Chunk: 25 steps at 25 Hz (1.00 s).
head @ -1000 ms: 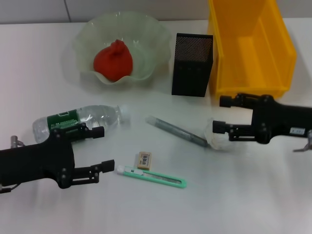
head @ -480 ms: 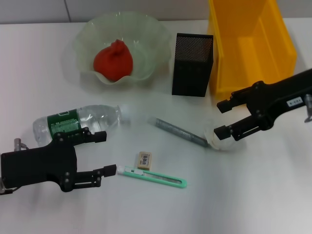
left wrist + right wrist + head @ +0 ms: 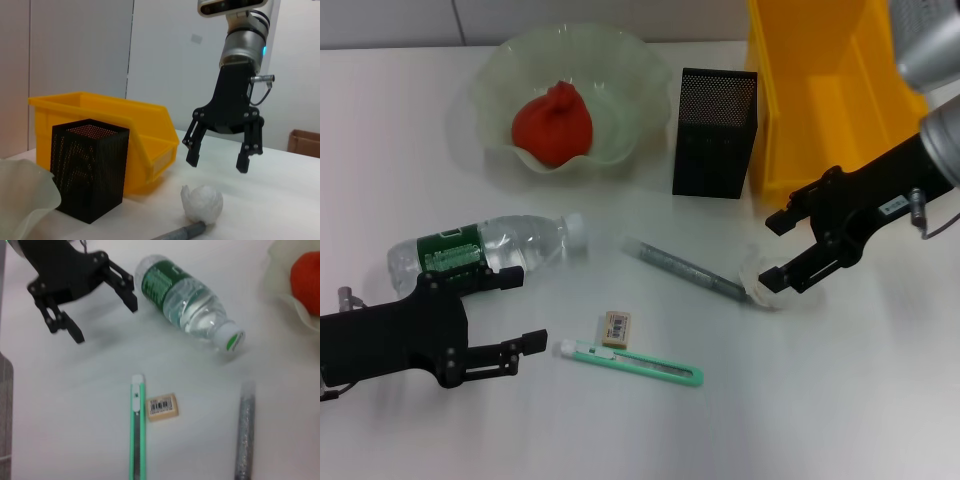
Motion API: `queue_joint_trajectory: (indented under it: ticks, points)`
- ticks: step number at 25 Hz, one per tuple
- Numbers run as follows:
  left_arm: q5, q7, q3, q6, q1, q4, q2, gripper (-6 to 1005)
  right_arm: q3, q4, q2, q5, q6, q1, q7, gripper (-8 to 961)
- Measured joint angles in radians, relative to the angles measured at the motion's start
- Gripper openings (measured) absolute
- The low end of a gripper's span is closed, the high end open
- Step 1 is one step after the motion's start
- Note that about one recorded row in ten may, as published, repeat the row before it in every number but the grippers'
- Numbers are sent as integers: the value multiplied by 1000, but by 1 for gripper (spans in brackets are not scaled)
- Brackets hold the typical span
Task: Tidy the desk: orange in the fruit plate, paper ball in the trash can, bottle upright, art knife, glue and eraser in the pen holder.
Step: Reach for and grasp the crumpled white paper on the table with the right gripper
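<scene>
White desk (image 3: pixel 840 400), right gripper (image 3: pixel 788 248) open over paper ball (image 3: pixel 760 275)

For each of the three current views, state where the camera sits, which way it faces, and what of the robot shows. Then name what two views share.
Head view: high on the robot, looking forward and down on the desk; both arms show, left gripper and right gripper, jaws open.
Left wrist view: low, facing across the desk at the pen holder, paper ball and the right gripper above it.
Right wrist view: looking down on the bottle, eraser and left gripper.
Shared: both wrist views show the glue.
</scene>
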Motion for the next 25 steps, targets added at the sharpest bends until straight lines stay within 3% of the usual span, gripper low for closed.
queue_joint_trajectory:
  ticks: [7, 25]
  points:
    - [-4, -4, -9, 19, 4, 0, 6, 800, -100, 3, 19, -29, 88, -8, 11, 803]
    - [-5, -6, -25, 51, 15, 2, 7, 799, -241, 71, 23, -53, 242, -22, 31, 801]
